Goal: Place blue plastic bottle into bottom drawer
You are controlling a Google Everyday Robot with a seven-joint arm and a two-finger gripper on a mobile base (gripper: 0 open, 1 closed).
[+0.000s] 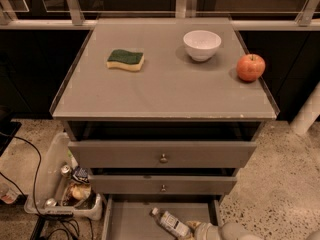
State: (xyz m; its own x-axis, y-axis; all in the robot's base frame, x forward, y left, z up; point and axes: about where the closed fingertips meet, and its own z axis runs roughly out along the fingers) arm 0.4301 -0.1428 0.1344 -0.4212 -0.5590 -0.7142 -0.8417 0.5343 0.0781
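The bottom drawer [131, 223] is pulled open at the foot of the grey cabinet and shows its flat grey floor. The blue plastic bottle [171, 223], clear with a white cap and a pale label, lies on its side over the drawer's right part, cap toward the upper left. My gripper [196, 229] comes in from the bottom right, at the bottle's base end, with the arm [235, 231] behind it. Whether the bottle rests on the floor or hangs just above it I cannot tell.
On the cabinet top sit a green-and-yellow sponge [125, 60], a white bowl [202, 44] and a red apple [250, 67]. Two shut drawer fronts with knobs [163, 158] are above the open drawer. A clear bin [65, 186] with cans and cables stands on the floor to the left.
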